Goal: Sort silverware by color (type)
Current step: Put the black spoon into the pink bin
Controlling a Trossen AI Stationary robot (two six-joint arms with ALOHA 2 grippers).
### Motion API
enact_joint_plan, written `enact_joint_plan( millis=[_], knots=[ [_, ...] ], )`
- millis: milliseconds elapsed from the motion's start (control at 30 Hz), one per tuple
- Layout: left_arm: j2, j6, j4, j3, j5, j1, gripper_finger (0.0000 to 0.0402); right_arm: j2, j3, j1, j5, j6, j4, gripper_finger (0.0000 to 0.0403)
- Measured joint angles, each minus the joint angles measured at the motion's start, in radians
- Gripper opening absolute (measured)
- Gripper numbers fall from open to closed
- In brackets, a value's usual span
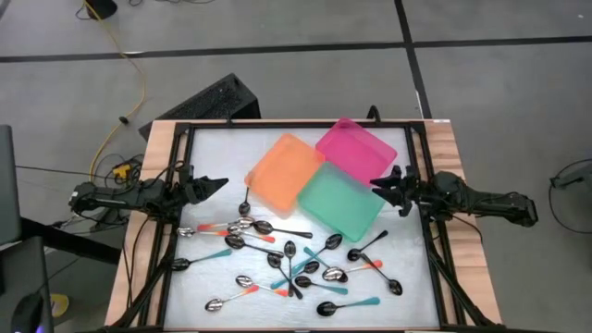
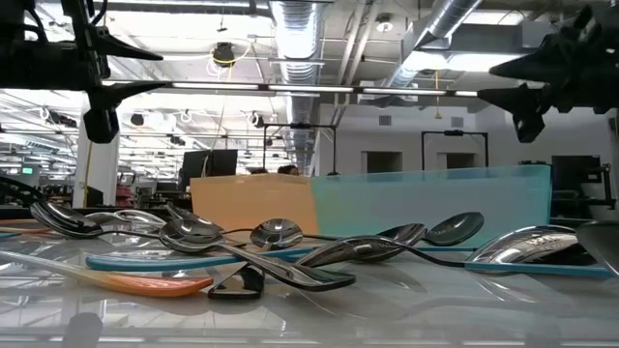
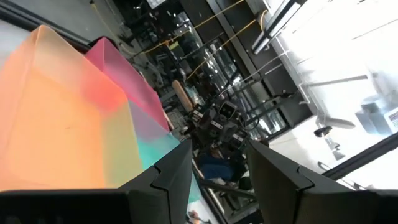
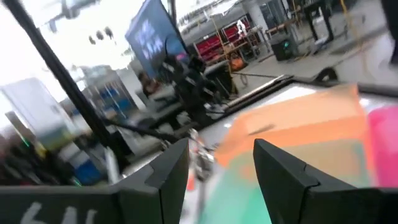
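Nearest the low camera, a pale orange spoon handle lies flat on the table, with a teal handle just behind it and a tangle of shiny and dark spoon bowls crossing over one another across the width of the view.

From above, the silverware is scattered over the near half of the white table, from about 8 o'clock round to 5 o'clock of its middle. At the left end a metal-bowled spoon lies near the table's edge; toward the centre several black spoons cross in a pile; at the right a black spoon and a teal-handled one lie apart. No spoon lies in a tray.

The three trays touch each other in the far half: the orange tray at 11 o'clock, the pink tray at 1 o'clock, the teal tray at about 2 o'clock, just beyond the spoons.

The left gripper hovers at 9 o'clock over the table's left edge, its fingers parted and holding nothing. The right gripper hangs at 3 o'clock beside the teal tray, fingers likewise spread and empty.
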Motion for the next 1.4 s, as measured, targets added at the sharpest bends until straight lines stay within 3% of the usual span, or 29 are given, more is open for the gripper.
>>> enact_joint_plan(
  millis=[233,400,567,733,933,1167,1400],
  knots=[
    [0.000,0.090,-0.009,0.000,-0.036,0.000,0.0140,0.000,0.000,-0.001,0.079,0.213,0.185,0.0198],
    [0.000,0.168,-0.014,0.000,-0.068,0.000,0.0140,0.000,0.001,-0.001,0.173,0.224,0.212,0.0198],
    [0.000,0.143,-0.006,0.000,-0.122,0.000,0.0140,0.000,0.001,0.003,0.182,0.235,0.219,0.0198],
    [0.000,0.065,0.078,0.000,-0.047,0.000,0.0140,0.000,0.018,0.004,0.167,0.269,0.262,0.0198],
    [0.001,0.191,0.280,0.046,-0.002,-0.001,0.0140,0.005,0.115,0.004,0.160,0.189,0.239,0.0198],
    [0.080,0.406,0.280,0.267,-0.014,0.000,0.0140,0.076,0.335,-0.001,0.160,0.052,0.039,0.0198],
    [0.310,0.505,0.068,0.526,-0.044,0.000,0.0140,0.287,0.654,0.002,0.160,0.049,-0.480,0.0198]
  ],
)
